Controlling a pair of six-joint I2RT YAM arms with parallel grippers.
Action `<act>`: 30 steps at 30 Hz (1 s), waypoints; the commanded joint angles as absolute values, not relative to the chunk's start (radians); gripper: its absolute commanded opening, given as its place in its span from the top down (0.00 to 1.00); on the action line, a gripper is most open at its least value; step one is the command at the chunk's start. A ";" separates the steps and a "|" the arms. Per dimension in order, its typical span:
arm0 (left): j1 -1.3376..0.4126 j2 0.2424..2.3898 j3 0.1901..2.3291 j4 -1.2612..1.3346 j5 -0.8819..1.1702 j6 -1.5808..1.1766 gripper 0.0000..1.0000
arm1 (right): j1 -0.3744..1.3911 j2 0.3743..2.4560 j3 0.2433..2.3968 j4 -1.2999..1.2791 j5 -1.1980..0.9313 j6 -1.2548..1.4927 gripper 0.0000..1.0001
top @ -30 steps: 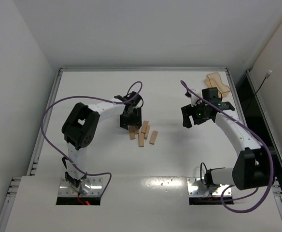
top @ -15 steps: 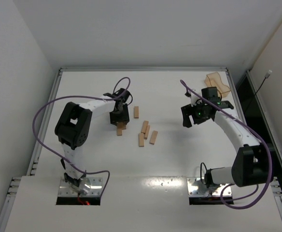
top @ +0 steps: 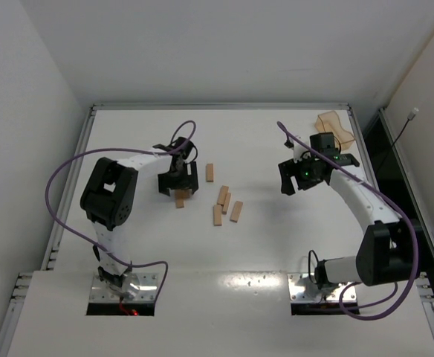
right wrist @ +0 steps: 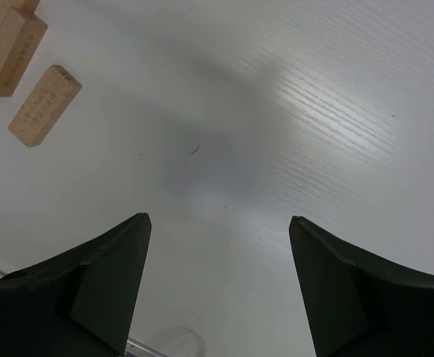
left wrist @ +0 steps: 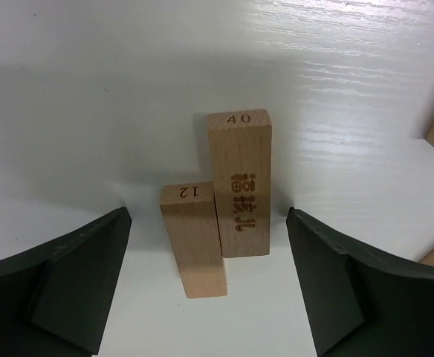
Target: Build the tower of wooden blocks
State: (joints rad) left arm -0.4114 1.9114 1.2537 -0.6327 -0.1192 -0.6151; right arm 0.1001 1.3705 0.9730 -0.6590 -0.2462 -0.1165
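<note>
We see two wood blocks lying flat on the table (top: 276,245), touching side by side: block 12 (left wrist: 195,242) and block 40 (left wrist: 239,182). The left gripper (top: 178,186) straddles them wide open, gripping nothing. Five loose blocks (top: 222,195) lie scattered nearby. The right gripper (right wrist: 218,223) hangs open, empty, near the tray (top: 334,128).

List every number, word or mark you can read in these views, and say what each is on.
"40": end face of the longer wood block, left wrist view.
"12": end face of the shorter wood block beside it.
Dark stamp along the longer wood block's top face: cannot be read.
Faint print on a loose block, right wrist view: too blurred.
Top view: nothing legible.
</note>
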 commanded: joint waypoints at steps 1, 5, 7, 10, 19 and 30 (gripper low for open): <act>-0.413 1.873 1.290 -0.637 -0.114 -0.581 0.16 | 0.095 1.361 1.003 -0.630 -0.274 -0.124 0.27; -0.413 1.902 1.344 -0.637 -0.141 -0.571 0.17 | 0.095 1.361 0.994 -0.630 -0.275 -0.124 0.27; -0.413 1.911 1.365 -0.637 -0.141 -0.557 0.20 | 0.095 1.361 0.994 -0.630 -0.275 -0.124 0.27; -0.413 1.954 1.410 -0.637 -0.132 -0.546 0.23 | 0.095 1.361 0.994 -0.630 -0.275 -0.124 0.27; -0.413 1.979 1.407 -0.627 -0.103 -0.546 0.31 | 0.095 1.342 0.994 -0.630 -0.275 -0.124 0.27; -0.413 1.968 1.352 -0.618 -0.083 -0.555 0.58 | 0.095 1.342 0.985 -0.630 -0.264 -0.124 0.27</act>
State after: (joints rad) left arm -0.4114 1.9789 1.3754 -0.6247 -0.0982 -0.5522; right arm 0.1001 1.3701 0.9730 -0.6582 -0.2470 -0.1165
